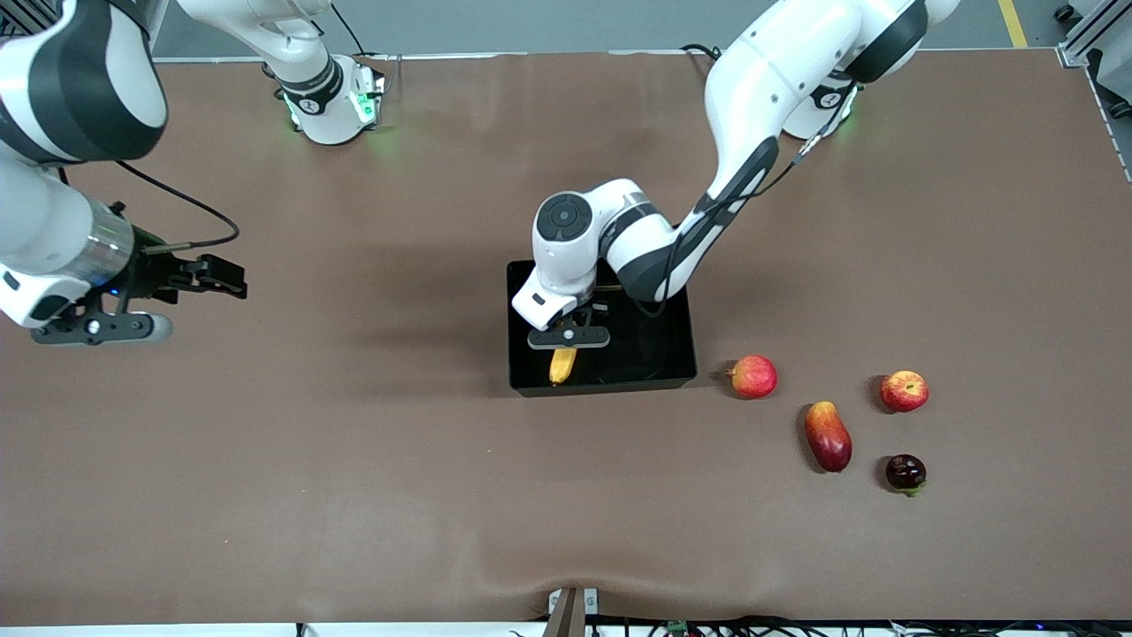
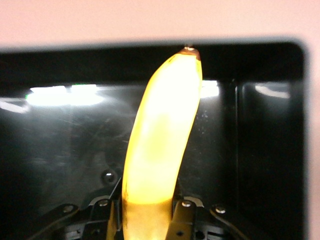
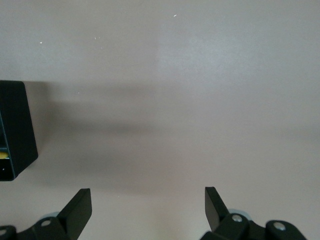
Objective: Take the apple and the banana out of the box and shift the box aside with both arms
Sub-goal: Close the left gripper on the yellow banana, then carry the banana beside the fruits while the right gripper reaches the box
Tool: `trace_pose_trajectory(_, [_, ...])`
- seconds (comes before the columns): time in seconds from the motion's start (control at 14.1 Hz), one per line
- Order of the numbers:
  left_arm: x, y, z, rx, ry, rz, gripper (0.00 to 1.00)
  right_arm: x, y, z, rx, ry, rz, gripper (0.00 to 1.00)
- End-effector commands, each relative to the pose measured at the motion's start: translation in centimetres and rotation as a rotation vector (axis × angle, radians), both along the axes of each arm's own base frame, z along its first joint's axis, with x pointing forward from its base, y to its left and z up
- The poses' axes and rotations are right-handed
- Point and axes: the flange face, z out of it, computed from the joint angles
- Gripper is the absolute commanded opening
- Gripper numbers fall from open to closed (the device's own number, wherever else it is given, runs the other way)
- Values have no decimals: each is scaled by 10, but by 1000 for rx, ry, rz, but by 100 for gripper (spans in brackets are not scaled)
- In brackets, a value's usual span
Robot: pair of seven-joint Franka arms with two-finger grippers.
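Note:
The black bin (image 1: 659,349) sits mid-table. My left gripper (image 1: 566,348) reaches down into it and is shut on the yellow banana (image 1: 562,365). In the left wrist view the banana (image 2: 160,140) runs out from between the fingers (image 2: 183,215) of the left gripper (image 2: 147,212), its tip near the bin wall (image 2: 270,125). The red apple (image 1: 904,391) with yellow streaks lies on the table toward the left arm's end. My right gripper (image 1: 232,281) hangs open and empty over bare table toward the right arm's end; it shows in the right wrist view (image 3: 148,200).
A pinkish-red round fruit (image 1: 753,376) lies beside the bin. A red-and-orange mango (image 1: 828,435) and a dark round fruit (image 1: 906,471) lie nearer the front camera than the apple. A bin corner (image 3: 17,130) shows in the right wrist view.

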Motion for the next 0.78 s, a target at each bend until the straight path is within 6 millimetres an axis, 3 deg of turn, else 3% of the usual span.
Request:
trace_pose_trajectory(0.0, [14,26,64,38,-47,-4,0,4,10,-6,2,7,3,100])
trace_pose_trajectory(0.21, [42,78,120,68,-42,-10,0,11,14,-20,3,11,7,100])
trace_pose_trajectory(0.36, [65,137,141,82,24,-29,0,19,25,-38,4,12,19,100])
trace_pose_trajectory(0.57, [80,233,146,144,70,-107,0,26,63,-70,-16,19,83,100])
trace_pose_trajectory(0.71, [83,295,137,181,116,-150,0,28,65,-80,-15,34,87,100])
